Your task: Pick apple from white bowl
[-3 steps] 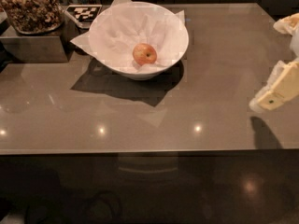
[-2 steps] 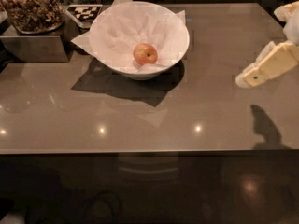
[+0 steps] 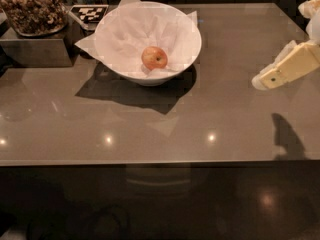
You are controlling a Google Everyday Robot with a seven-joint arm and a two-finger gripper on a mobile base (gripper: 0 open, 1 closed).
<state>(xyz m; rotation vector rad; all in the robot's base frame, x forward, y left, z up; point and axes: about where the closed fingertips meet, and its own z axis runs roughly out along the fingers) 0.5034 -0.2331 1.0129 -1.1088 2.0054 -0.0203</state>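
Small red-orange apple (image 3: pixel 154 58) unmoved in big white paper-lined bowl (image 3: pixel 172 77). Cream gripper (image 3: pixel 261 80) far right, higher than 1 second ago; open.

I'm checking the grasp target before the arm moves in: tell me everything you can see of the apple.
The apple is small, round, red-orange with a yellowish patch and a dark stem dimple turned toward the camera; the skin looks smooth and whole. It sits low in the middle of the white bowl, resting on the crumpled white paper lining it. Nothing else touches it. The gripper hovers near the picture's right edge, above the table, well clear of it.
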